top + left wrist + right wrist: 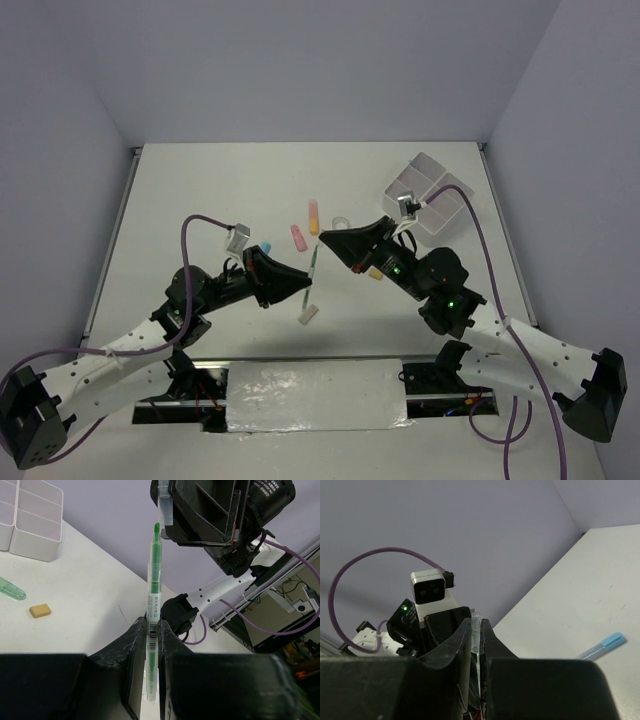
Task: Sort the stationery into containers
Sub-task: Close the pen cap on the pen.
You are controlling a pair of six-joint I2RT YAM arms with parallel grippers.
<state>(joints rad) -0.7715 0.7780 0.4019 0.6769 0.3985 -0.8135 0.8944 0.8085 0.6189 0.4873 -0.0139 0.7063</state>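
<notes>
My left gripper [151, 628] is shut on a green highlighter [154, 585] and holds it above the table; it also shows in the top view [303, 287]. The highlighter's green tip [156, 528] is bare. My right gripper [476, 624] is shut on a clear cap [476, 621], held just off that tip [164, 506]. The two grippers face each other at mid-table [328, 241]. The white divided tray [430, 188] stands at the back right. Pink [298, 236], orange [313, 215], blue [265, 247] and beige [375, 272] pieces and a clear tape ring [340, 222] lie on the table.
A green cap [10, 589] and the beige piece [40, 611] lie near the tray [37, 530] in the left wrist view. A thin blue pen [602, 646] lies on the table. A small white piece [308, 313] lies below the left gripper.
</notes>
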